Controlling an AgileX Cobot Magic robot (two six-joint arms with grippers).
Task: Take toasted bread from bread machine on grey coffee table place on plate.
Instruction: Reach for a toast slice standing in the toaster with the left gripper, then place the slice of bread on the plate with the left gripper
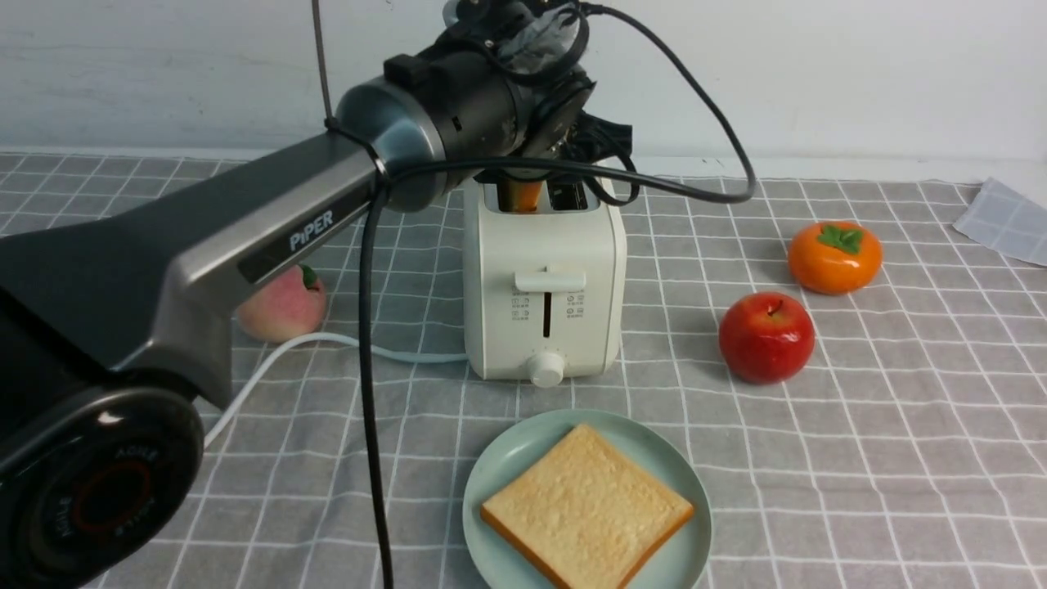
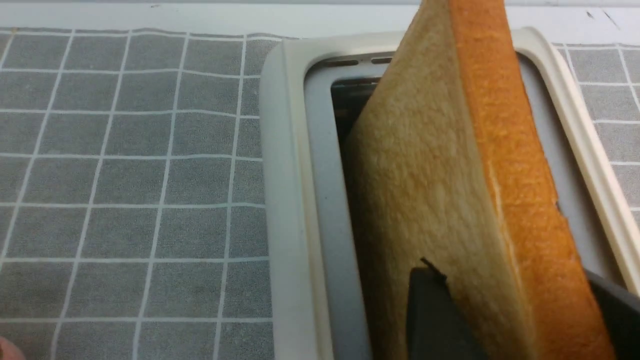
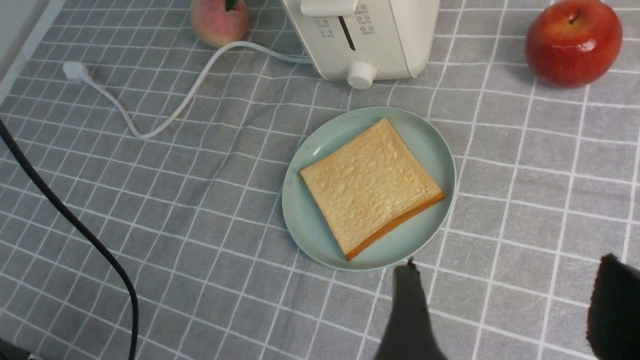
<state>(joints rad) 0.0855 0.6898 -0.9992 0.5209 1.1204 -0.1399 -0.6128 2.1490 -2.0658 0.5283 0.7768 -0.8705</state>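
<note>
The cream-white bread machine stands mid-table on the grey coffee table. My left gripper hangs over its left slot, mostly hidden by the wrist. In the left wrist view the gripper is closing on an upright slice of toasted bread, one dark finger on each side, with the slice still partly in the toaster's slot. A second slice lies flat on the mint-green plate in front of the toaster. My right gripper is open and empty, above the cloth beside the plate.
A peach lies left of the toaster. A red apple and an orange persimmon lie to its right. The toaster's white cord runs left to a plug. My arm's black cable hangs down beside the plate.
</note>
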